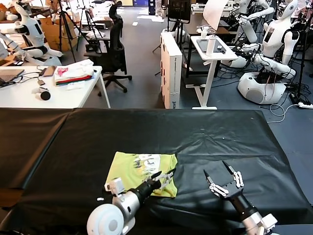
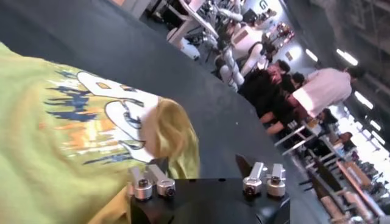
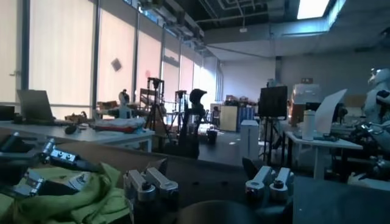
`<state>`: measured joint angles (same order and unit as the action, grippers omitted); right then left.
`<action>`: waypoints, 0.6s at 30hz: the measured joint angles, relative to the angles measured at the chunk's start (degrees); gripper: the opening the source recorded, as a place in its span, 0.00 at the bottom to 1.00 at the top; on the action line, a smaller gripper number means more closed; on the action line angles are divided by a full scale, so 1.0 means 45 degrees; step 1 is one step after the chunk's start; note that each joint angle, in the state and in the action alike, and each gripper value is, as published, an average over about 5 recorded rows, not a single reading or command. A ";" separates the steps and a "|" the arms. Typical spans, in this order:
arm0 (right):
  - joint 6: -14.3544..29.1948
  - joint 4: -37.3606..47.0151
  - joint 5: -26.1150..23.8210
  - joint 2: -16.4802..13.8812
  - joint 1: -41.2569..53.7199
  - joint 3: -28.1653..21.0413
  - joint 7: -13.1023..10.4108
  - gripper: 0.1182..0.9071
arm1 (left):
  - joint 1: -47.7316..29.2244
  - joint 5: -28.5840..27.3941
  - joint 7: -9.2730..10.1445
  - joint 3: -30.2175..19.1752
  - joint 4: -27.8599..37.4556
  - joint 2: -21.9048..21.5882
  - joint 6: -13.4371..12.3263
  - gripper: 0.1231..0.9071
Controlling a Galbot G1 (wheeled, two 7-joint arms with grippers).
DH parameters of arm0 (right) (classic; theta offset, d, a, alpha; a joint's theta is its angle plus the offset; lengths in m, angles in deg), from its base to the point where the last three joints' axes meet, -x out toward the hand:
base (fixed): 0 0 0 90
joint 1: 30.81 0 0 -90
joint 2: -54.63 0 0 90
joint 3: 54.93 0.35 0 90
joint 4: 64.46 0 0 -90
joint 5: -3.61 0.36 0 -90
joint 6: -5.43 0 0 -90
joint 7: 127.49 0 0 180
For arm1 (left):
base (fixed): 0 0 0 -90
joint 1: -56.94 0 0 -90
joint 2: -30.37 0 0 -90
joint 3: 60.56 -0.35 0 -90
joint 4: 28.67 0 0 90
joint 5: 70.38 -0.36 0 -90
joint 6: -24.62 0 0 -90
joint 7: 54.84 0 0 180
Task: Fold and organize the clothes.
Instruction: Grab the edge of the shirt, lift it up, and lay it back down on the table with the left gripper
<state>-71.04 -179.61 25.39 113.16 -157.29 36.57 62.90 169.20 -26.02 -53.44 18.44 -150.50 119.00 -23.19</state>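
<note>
The left hand (image 1: 165, 177), released, is hovering over the folded lime-green cotton T-shirt (image 1: 139, 169); the open right hand (image 1: 222, 177) is moving at three o'clock; tidying seems next.

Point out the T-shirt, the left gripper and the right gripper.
T-shirt (image 1: 128, 170), head view, plain green area.
Left gripper (image 1: 165, 175), head view, midway between its fingertips.
Right gripper (image 1: 217, 171), head view, midway between its open fingertips.

Black table (image 1: 205, 137) — white desk (image 1: 29, 93) behind
</note>
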 joint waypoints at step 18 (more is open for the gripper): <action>-0.1326 -0.0616 -0.3837 -0.3142 0.2661 -0.4506 0.1016 1.00 | 0.0327 -0.0297 -0.0068 0.2927 -0.1443 -0.1340 -0.0188 1.00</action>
<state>-77.01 -182.38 8.13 99.02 -145.32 16.29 67.47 170.67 -27.35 -53.74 31.61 -157.00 112.97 -24.03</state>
